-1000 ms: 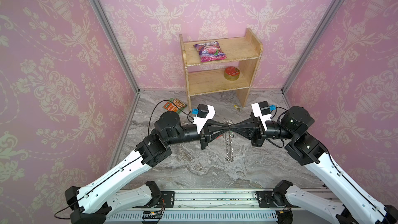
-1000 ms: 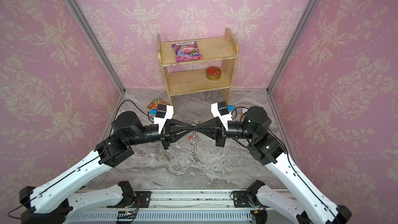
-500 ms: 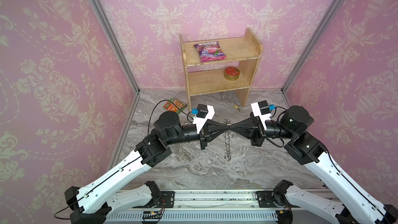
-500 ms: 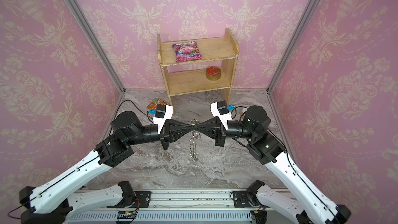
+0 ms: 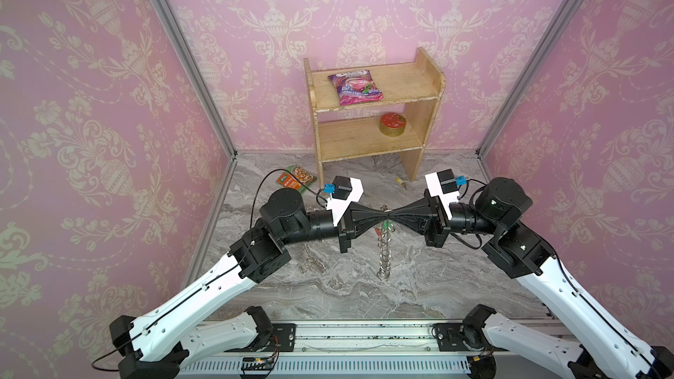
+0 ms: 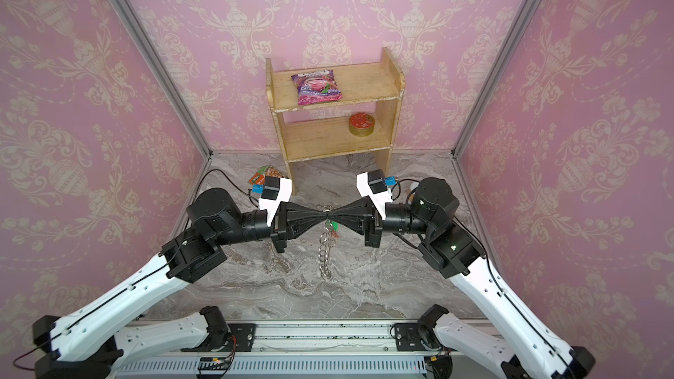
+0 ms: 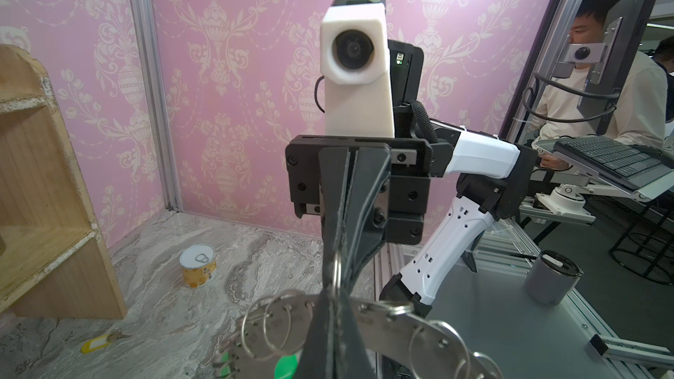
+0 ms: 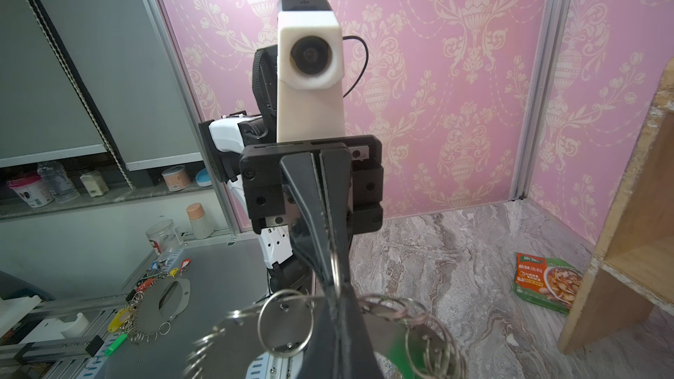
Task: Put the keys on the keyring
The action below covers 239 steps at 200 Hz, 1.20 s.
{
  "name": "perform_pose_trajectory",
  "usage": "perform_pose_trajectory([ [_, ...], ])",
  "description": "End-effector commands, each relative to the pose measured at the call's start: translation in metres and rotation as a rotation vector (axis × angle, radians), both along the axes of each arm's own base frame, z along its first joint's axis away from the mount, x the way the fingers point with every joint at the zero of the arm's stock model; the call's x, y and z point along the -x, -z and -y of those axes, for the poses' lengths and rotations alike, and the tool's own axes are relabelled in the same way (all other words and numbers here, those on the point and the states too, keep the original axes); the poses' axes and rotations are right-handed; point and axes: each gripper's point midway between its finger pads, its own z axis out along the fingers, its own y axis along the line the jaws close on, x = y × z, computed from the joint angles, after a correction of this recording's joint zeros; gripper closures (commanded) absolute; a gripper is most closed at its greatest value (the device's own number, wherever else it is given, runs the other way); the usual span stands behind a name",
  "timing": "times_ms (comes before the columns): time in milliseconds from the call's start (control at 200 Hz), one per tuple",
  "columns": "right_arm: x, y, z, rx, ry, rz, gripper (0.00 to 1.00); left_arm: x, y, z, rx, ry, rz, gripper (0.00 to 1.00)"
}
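The left jaws and the right jaws are both clamping the top of the keyring. It is hanging straight down toward the bench, flat sides facing the arms.

Wooden shelf unit, two tiers, standing at the back of the marble surface against the pink damask wallpaper.
Top tier: pink snack packet, lying flat.
Lower tier: round gold tin with a red lid.
Surface, just left of the shelf unit: orange-and-green soup packet, flat.
Surface, left wrist view: small yellow can, upright, pull-tab lid.
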Motion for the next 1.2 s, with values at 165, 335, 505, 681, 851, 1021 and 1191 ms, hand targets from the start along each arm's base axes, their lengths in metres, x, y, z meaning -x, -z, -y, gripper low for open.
perform_pose_trajectory([
  [165,0.006,0.005,0.009,0.104,0.053,0.026,0.70,0.009,-0.006,-0.010,-0.069,-0.006,0.069,1.00],
  [335,0.015,0.008,0.020,0.196,0.070,0.060,0.66,0.011,0.008,-0.013,-0.176,0.000,0.061,1.00],
  [505,0.022,0.010,0.021,0.246,0.024,0.075,0.65,0.015,0.020,-0.012,-0.293,0.040,0.030,1.00],
  [681,0.025,0.015,0.019,0.278,-0.010,0.080,0.68,0.018,0.030,-0.013,-0.408,0.057,0.016,1.00],
  [851,0.023,0.023,0.012,0.286,-0.023,0.077,0.70,0.021,0.036,-0.010,-0.479,0.072,0.019,1.00],
  [1021,0.023,0.029,0.008,0.289,-0.041,0.067,0.73,0.021,0.036,-0.006,-0.496,0.076,0.027,1.00],
  [1191,0.023,0.038,0.004,0.300,-0.056,0.046,0.74,0.021,0.034,-0.004,-0.497,0.079,0.036,1.00],
])
